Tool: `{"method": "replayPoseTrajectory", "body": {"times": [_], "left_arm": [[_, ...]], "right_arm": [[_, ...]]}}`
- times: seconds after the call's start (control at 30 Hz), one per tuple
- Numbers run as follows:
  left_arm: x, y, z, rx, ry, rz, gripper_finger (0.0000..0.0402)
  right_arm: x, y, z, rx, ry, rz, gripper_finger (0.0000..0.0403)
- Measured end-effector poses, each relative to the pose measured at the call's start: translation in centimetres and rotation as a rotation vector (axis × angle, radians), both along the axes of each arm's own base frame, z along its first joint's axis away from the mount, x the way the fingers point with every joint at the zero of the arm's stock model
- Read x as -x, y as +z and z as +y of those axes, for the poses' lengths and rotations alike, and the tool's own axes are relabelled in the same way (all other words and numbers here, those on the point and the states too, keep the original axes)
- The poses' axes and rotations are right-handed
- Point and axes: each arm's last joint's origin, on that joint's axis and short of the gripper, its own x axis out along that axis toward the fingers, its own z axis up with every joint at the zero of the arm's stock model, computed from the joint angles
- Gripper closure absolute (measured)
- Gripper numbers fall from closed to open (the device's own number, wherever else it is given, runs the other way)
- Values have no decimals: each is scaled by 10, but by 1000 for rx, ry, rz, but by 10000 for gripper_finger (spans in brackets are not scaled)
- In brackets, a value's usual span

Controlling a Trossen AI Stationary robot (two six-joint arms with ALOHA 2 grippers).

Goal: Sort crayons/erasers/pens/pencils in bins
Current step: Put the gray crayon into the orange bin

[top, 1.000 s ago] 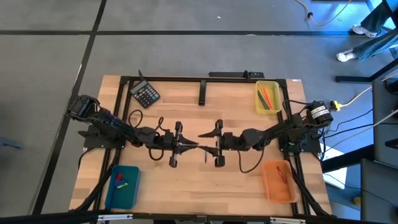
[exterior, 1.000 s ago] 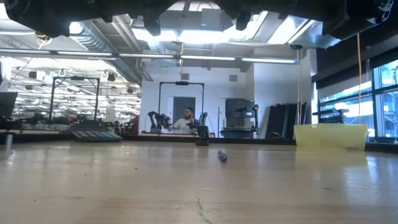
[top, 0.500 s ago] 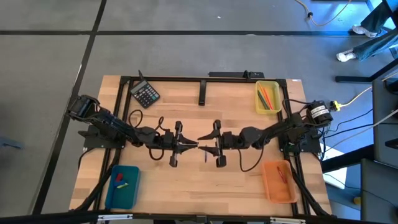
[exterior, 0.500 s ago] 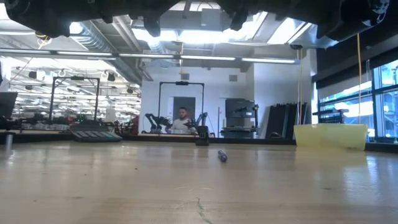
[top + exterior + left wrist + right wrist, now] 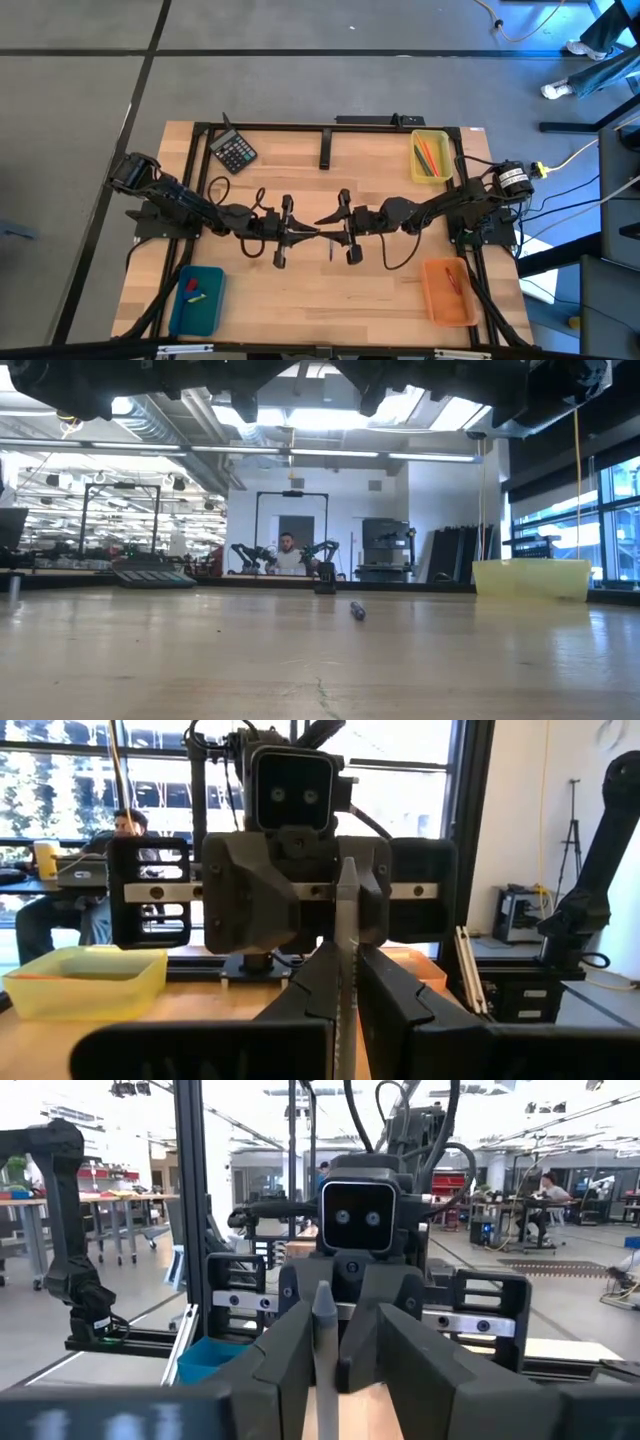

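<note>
A slim grey stick [image 5: 347,950], a pen or pencil by its look, is held in the air over the middle of the table [image 5: 300,160], running from one gripper toward the other. The left gripper [image 5: 306,232] is pinched narrow on it, its fingers pressed to both sides in the left wrist view. The right gripper [image 5: 330,219] faces it tip to tip with its fingers only narrowly parted around the stick's other end, and a gap shows on one side in the right wrist view. This looks like a handover to the right arm. To do it well, the right fingers should slide further along the stick so they grip the shaft and not the tapered tip, then close squarely. The left should let go only once that grip is firm, and the two arms should draw apart along the stick's own line so it is not levered loose. A second stick [image 5: 331,247] lies on the table just on the near side of the grippers, so a drop could knock it. The orange bin [image 5: 440,305], near right, holds a thin red stick and seems the likely goal. The yellow bin [image 5: 431,133], far right, holds coloured pencils, and the teal bin [image 5: 205,315], near left, holds erasers [image 5: 192,290].
</note>
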Motion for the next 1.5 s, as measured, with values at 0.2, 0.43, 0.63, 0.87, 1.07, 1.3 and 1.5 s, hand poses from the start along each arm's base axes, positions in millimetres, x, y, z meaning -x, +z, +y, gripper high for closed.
{"method": "replayPoseTrajectory", "body": {"times": [0.2, 0.43, 0.63, 0.87, 1.07, 1.3, 1.5], "left_arm": [[0, -1, 0, -2, -2, 6, 386], [0, -1, 0, 0, 1, 6, 385], [0, -1, 0, 33, -5, 8, 374], [-1, -6, 0, 45, -6, 56, 325], [-2, -18, 5, 13, 117, 189, 294], [-2, -27, 12, -9, 170, 273, 289], [-3, -27, 13, 8, 174, 277, 288]], "right_arm": [[-11, 6, 2, 21, 3, 69, 284], [-13, 9, 3, 33, 1, 68, 335], [-13, 9, 4, 38, 19, 71, 376], [-8, 8, 3, 42, 34, 194, 355], [25, 21, 3, -16, 119, 488, 386], [78, 36, 15, -177, 135, 798, 395], [89, 24, 20, -177, -20, 921, 360]]}}
